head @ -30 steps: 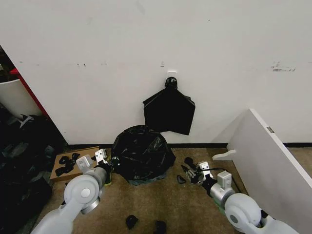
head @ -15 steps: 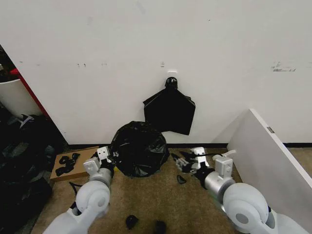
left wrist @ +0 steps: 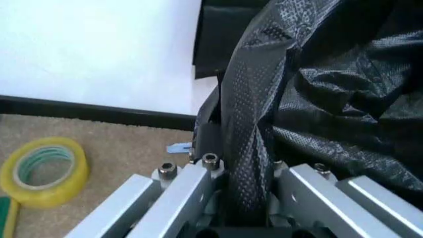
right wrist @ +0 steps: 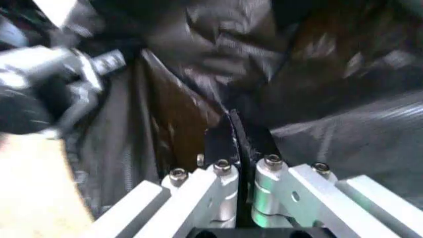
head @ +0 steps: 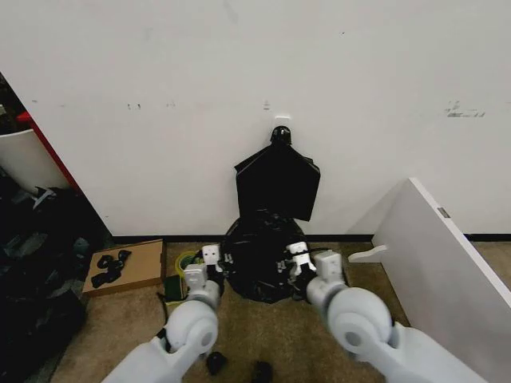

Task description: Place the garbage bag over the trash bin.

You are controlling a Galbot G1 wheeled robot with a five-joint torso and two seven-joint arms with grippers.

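The garbage bag (head: 259, 257), glossy crinkled black plastic, hangs bunched between my two grippers just above the carpet by the wall. My left gripper (head: 215, 262) is shut on a twisted strand of the bag (left wrist: 248, 129) that runs between its fingers. On the bag's other side my right gripper (head: 293, 257) is shut on a fold of the film (right wrist: 237, 130). A white rounded wall at the far left edge looks like the trash bin (head: 17, 159), mostly cut off and far from both grippers.
A flat black bundle (head: 277, 182) hangs on the wall right above the bag. A slanted white board (head: 447, 255) leans at the right. A cardboard box (head: 124, 267), a yellow tape roll (left wrist: 43, 171) and dark clutter (head: 36, 255) lie to the left.
Both arms have swung inward and the grippers have closed in on the bag from either side. The bag has shifted right, under the hanging bundle, and is bunched narrower.
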